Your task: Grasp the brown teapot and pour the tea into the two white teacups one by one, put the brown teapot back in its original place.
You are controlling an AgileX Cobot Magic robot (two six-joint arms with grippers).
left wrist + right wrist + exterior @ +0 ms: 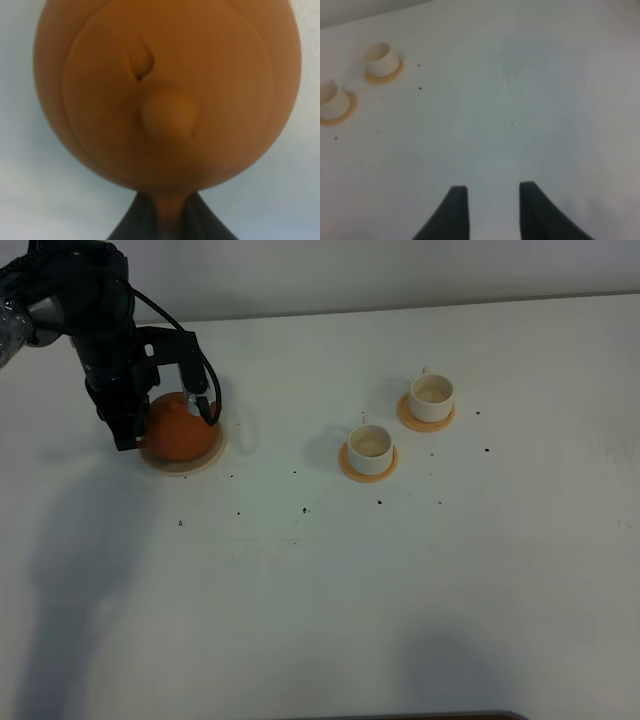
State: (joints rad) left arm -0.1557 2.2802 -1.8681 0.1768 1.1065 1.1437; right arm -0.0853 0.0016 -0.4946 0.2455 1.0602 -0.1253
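A: "The left gripper (170, 227) is pinching the loop handle (170, 206) of the squat orange-brown clay teapot (165, 90), which is sitting on its round beige saucer (207, 466)."

B: "That thin grip is risking the pot swivelling, spilling before reaching the two small white cylindrical teacups (368, 443) (432, 392) beyond."

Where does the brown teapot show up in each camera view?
Exterior high: brown teapot at the left, on the beige saucer.
Left wrist: it fills most of the picture, lid knob near the middle, handle clamped in the left gripper.
Right wrist: not in it.
Shared landmark: the two white teacups, also in the right wrist view; the white table is in all three.
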